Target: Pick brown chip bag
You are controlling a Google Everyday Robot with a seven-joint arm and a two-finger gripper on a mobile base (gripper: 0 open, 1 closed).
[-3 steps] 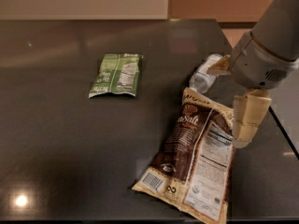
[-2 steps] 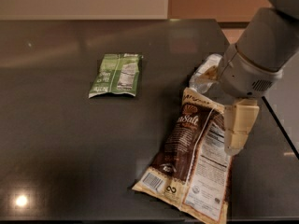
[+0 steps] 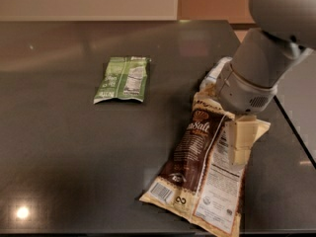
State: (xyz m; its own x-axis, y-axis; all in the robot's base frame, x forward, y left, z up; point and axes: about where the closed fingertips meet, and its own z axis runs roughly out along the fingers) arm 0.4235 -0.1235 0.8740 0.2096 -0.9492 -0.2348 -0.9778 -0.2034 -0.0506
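The brown chip bag [image 3: 200, 174] lies flat on the dark table [image 3: 74, 157] at the right front, its barcode end toward me. It is dark brown and cream with a white nutrition label. My gripper [image 3: 240, 143] hangs from the grey arm [image 3: 256, 73] and is low over the bag's upper right part, its cream fingers [image 3: 242, 135] pointing down onto the label side. A clear plastic bottle [image 3: 213, 75] lies just behind the bag, mostly hidden by the arm.
A flat green packet [image 3: 123, 79] lies to the left of centre on the table. The table's right edge [image 3: 296, 127] runs close beside the bag and arm. A light wall and wooden panel stand behind the table.
The arm has swung left and lower, bringing the gripper from beside the bag's right edge to over the bag. The bag, bottle and green packet have not moved.
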